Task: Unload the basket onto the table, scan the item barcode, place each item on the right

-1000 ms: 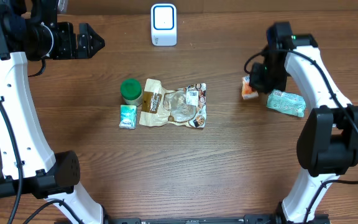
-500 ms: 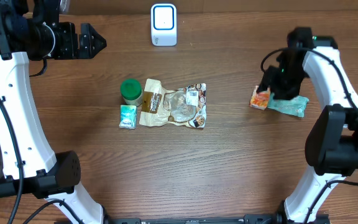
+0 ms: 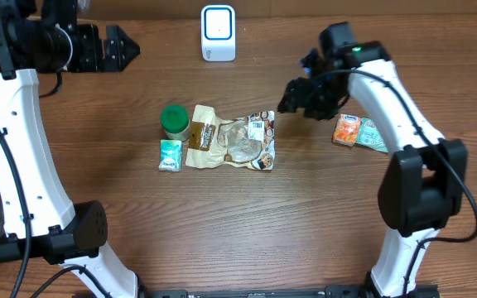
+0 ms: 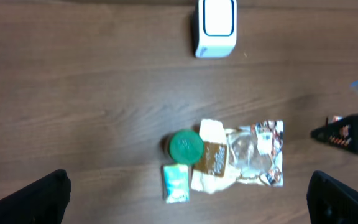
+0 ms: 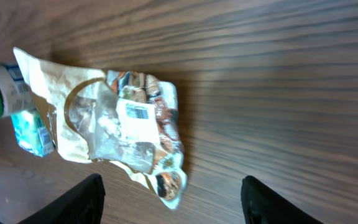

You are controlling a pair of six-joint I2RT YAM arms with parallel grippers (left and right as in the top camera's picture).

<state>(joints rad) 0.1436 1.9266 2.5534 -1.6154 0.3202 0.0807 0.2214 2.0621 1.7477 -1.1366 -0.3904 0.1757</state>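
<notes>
Right now, in the overhead view, your right pincer is hanging above the counter with its fingers spread and nothing between them. The snack pouch is lying flat just beyond its fingertips, and the orange packet is sitting behind it, touching a teal packet. The scanner is standing well off to the side of that pincer, at the far edge. On the pouch's far side from the pincer, a green-lidded jar and a small teal sachet are resting against it. Your left pincer is holding high and well apart from all of this, spread wide and empty.

From the left wrist, both fingers are showing at the bottom corners, far apart, with the pouch, jar and sachet lying ahead between them and the scanner farther on.

From the right wrist, the fingers are standing apart and gripping nothing. The pouch is lying ahead of them, its white barcode label facing up.
</notes>
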